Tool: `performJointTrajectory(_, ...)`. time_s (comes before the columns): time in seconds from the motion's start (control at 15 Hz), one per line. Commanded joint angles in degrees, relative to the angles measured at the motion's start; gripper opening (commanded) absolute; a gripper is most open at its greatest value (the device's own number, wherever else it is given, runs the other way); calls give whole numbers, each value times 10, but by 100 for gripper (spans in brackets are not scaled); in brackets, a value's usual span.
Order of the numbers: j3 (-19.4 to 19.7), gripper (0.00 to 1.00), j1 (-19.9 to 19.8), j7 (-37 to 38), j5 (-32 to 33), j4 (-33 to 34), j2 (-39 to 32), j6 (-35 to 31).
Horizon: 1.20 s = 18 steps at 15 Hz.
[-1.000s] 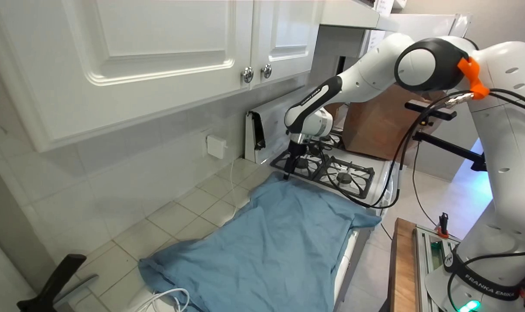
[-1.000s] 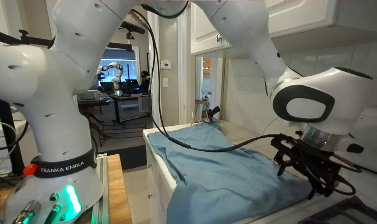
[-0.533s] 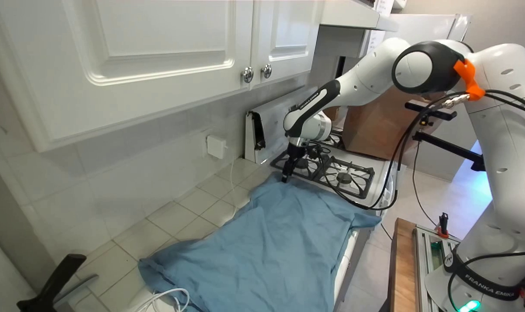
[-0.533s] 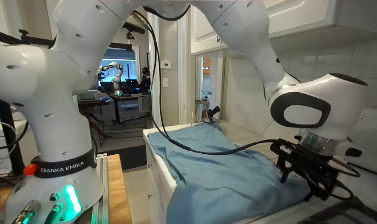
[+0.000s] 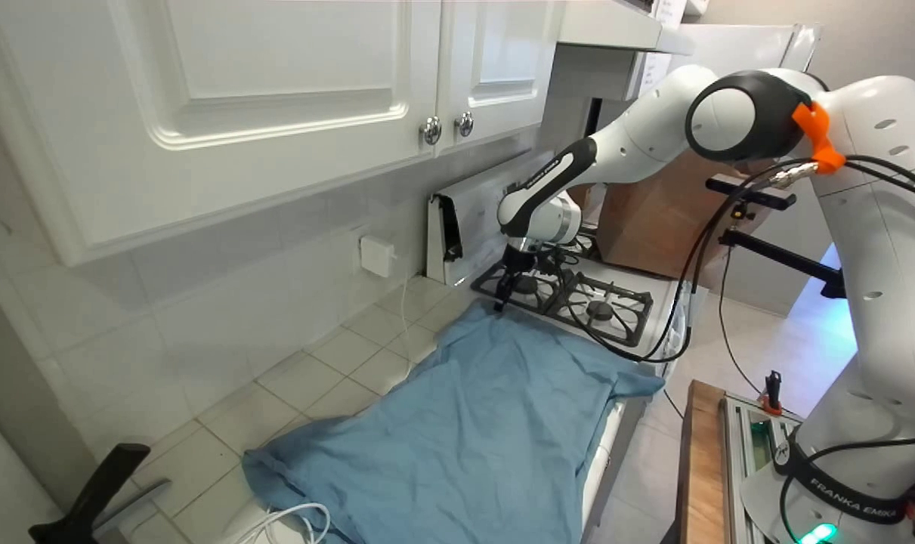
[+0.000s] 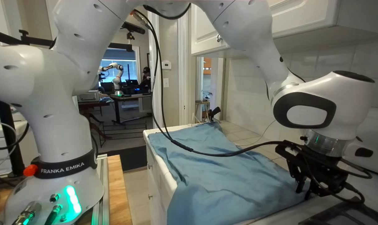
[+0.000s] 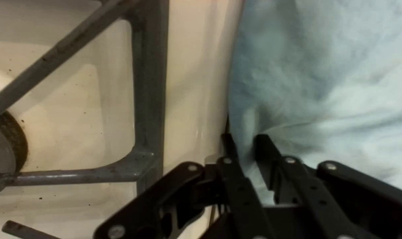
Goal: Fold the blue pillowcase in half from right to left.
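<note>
My black end effector (image 7: 245,146) straddles one edge of the large, wrinkled, light-blue cloth pillowcase (image 7: 320,83), its fingers narrowly apart. The pillowcase lies unfolded across the pale tiled surface (image 5: 189,468); I judge gripping, lifting and folding all remain.

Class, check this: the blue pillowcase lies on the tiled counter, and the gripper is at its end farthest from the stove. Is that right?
One slip: the gripper is at the end nearest the stove, as the wrist view shows. The rest stands: the blue pillowcase lies on the tiled counter.
</note>
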<state>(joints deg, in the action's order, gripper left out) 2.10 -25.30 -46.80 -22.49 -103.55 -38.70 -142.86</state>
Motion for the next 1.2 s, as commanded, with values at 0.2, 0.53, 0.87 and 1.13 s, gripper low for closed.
performJointTrajectory(0.2,-36,0,-16,2,-2,-23,25,-22)
performJointTrajectory(0.53,-41,0,22,27,15,-66,68,-38)
performJointTrajectory(0.87,-39,0,46,55,12,-158,145,-83)
performJointTrajectory(1.13,-51,0,63,67,2,-215,207,-78)
